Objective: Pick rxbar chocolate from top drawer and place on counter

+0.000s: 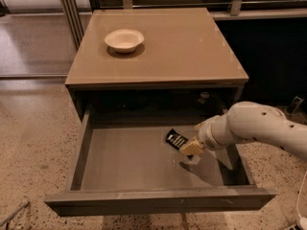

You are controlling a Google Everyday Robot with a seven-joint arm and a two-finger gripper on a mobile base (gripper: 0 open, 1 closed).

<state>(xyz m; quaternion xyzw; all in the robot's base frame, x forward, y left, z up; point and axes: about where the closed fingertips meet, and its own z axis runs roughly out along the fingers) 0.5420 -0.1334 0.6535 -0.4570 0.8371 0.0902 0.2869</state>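
Over the right side of the top drawer (124, 162), my gripper (191, 148) is part open beside one end of the rxbar chocolate (175, 139)

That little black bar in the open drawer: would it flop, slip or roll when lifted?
The rxbar chocolate is small and thin, so probably light. Being flat, it should not roll on the top drawer floor. Its wrapper may be slick, so it could slip from the tool, now down in the drawer right beside it.
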